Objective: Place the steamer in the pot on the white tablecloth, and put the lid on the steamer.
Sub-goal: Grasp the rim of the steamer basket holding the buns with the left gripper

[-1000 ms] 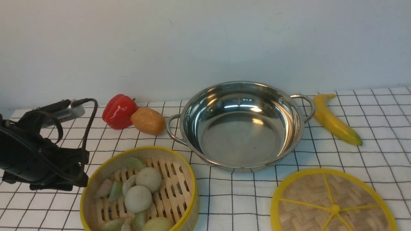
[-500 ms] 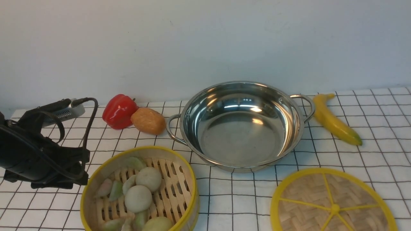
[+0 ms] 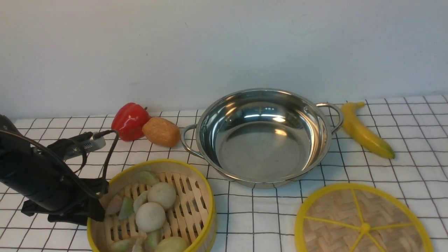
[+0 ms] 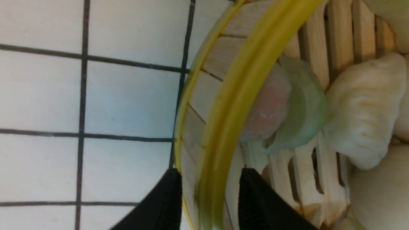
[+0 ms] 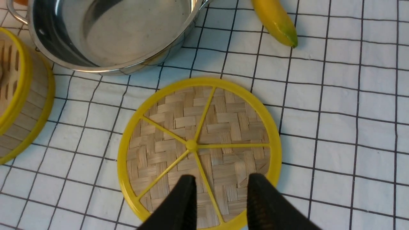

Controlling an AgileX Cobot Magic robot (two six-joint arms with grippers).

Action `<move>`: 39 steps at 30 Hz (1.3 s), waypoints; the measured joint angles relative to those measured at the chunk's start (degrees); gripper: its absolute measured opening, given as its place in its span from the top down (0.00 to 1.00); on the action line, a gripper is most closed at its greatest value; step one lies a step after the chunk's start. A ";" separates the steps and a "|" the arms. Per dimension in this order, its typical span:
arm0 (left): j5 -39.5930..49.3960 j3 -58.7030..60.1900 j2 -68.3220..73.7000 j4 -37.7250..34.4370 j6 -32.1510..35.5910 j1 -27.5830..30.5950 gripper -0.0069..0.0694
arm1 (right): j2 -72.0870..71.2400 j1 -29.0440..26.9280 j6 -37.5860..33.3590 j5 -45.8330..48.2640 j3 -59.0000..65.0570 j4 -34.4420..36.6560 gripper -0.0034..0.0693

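Two yellow-rimmed rounds: slatted steamer, woven lid; shiny steel pot.

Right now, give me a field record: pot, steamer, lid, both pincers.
pot: centre of the white tablecloth, empty
steamer: near left, food inside, outside the pot
lid: flat on the white tablecloth, near right
left pincer: open, astride the steamer's wall
right pincer: open, above the lid, holding nothing
others: red pepper, brown potato, banana
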 joint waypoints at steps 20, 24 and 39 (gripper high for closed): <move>-0.87 -0.73 3.01 3.40 0.23 0.01 0.87 | 0.00 0.00 0.18 0.06 0.00 0.88 0.62; -0.40 -1.01 2.94 4.63 0.09 0.01 0.87 | 0.00 0.00 0.18 0.10 0.00 0.98 0.62; 17.71 -18.14 -2.20 18.40 -5.29 -0.03 0.87 | 0.00 0.00 0.18 0.10 0.00 0.98 0.62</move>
